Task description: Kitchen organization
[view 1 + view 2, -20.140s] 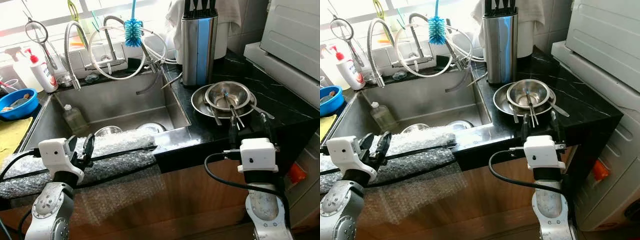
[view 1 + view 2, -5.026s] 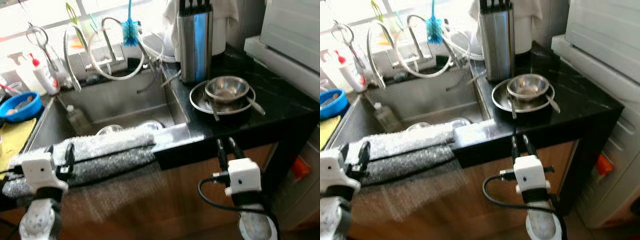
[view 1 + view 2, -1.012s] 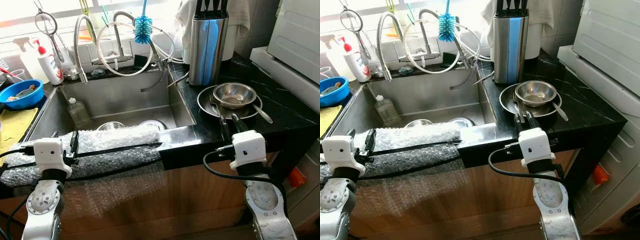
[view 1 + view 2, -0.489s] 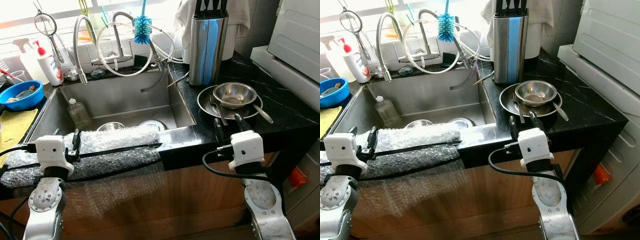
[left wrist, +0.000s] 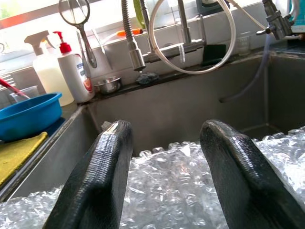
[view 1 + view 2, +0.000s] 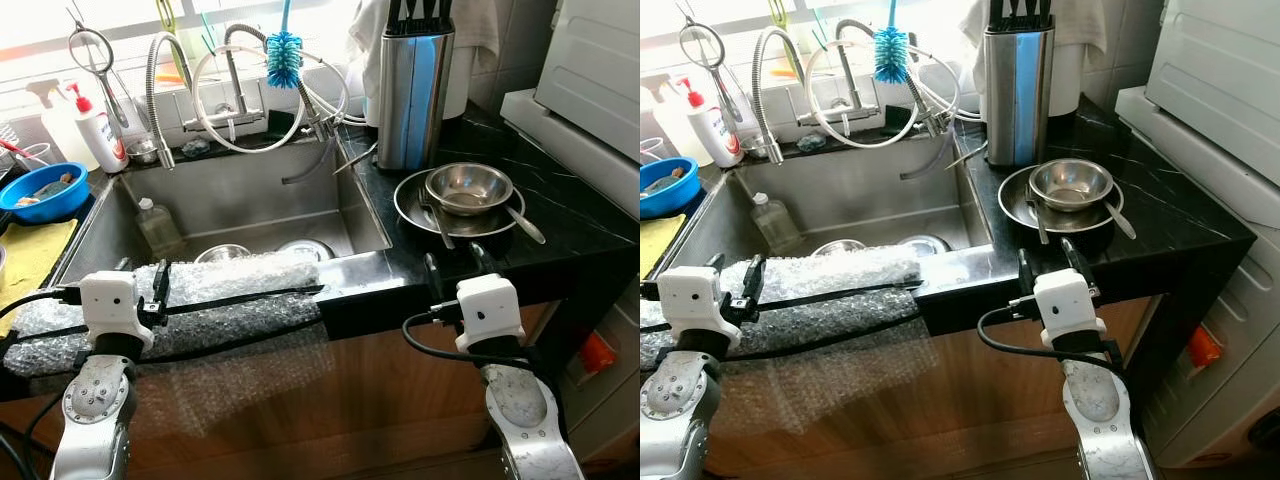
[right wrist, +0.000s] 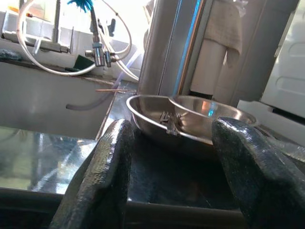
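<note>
Right gripper (image 6: 453,268): I see it at the front edge of the black counter (image 6: 560,215), fingers spread apart, gripping nothing, aimed at the dishes.
Left gripper (image 6: 143,281): fingers parted, holding nothing, poised over the bubble wrap (image 6: 220,300) on the sink's front rim.
Dishes: a steel bowl (image 6: 468,188) sits in a steel plate (image 6: 410,205) on the counter, just right of the sink (image 6: 250,200).
Utensils: a fork (image 6: 432,215) and spoon (image 6: 522,225) rest on the plate.
Behind plate: knife block (image 6: 412,85).

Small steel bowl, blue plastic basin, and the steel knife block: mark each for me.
Small steel bowl (image 6: 468,186), left eye view, inner bottom.
Blue plastic basin (image 6: 40,203), left eye view, front wall.
Steel knife block (image 6: 1018,90), right eye view, front face.
</note>
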